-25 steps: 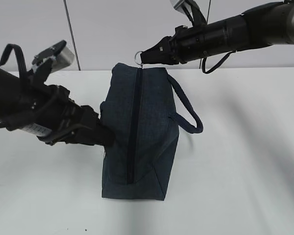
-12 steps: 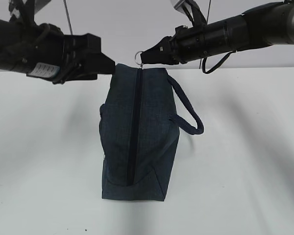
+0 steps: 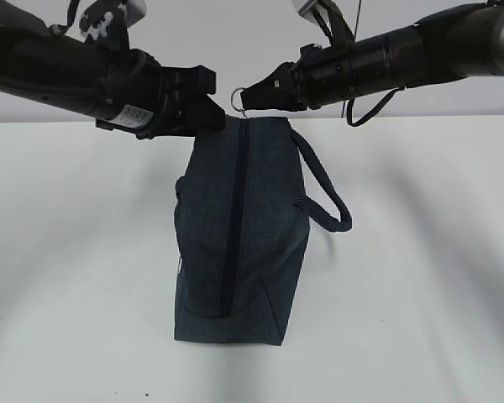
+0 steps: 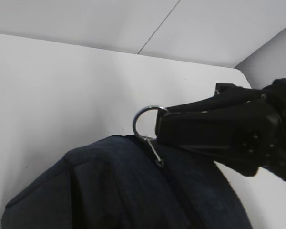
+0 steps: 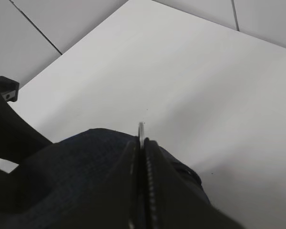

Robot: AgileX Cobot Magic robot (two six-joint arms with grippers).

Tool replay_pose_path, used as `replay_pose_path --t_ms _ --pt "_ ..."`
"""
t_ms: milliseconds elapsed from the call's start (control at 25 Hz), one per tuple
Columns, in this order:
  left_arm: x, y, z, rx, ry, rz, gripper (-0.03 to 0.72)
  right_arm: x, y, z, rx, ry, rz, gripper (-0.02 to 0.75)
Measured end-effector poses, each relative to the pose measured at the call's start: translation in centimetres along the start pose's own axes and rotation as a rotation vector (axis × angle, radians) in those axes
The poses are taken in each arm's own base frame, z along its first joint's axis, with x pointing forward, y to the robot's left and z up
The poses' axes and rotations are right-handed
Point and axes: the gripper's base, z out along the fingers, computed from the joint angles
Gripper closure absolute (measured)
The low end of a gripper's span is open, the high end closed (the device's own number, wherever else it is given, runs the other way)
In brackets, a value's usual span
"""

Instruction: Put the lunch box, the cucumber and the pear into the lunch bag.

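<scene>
The dark navy lunch bag [image 3: 252, 227] lies on the white table with its zipper shut along the top. My right gripper [image 3: 250, 96] is shut on the metal ring pull [image 3: 238, 98] at the bag's far end. The right wrist view shows the ring [image 5: 141, 131] pinched edge-on between the pads. My left gripper [image 3: 214, 109] hovers at the bag's far left corner, close to the ring. Its jaws do not show in the left wrist view, which sees the bag [image 4: 109, 191], the ring [image 4: 134, 125] and the right gripper [image 4: 159, 126]. The lunch box, the cucumber and the pear are out of view.
One strap handle [image 3: 323, 193] sticks out on the bag's right side. The white table [image 3: 420, 277] spreads to both sides of the bag and a grey wall stands behind it. The left arm [image 5: 5, 133] shows at the left edge of the right wrist view.
My left gripper has left the bag's left side, risen and swung right to the bag's far end. The right gripper has stayed shut on the ring.
</scene>
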Motion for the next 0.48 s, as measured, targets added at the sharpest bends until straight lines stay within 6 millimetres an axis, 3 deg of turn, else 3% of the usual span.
replay_pose_path --t_ms 200,480 --pt "0.37 0.55 0.49 -0.029 0.039 0.067 0.635 0.00 -0.04 -0.05 0.000 0.000 0.001 0.732" --pt "0.23 0.42 0.16 -0.037 0.050 0.126 0.673 0.05 -0.28 -0.30 0.007 0.002 0.000 0.732"
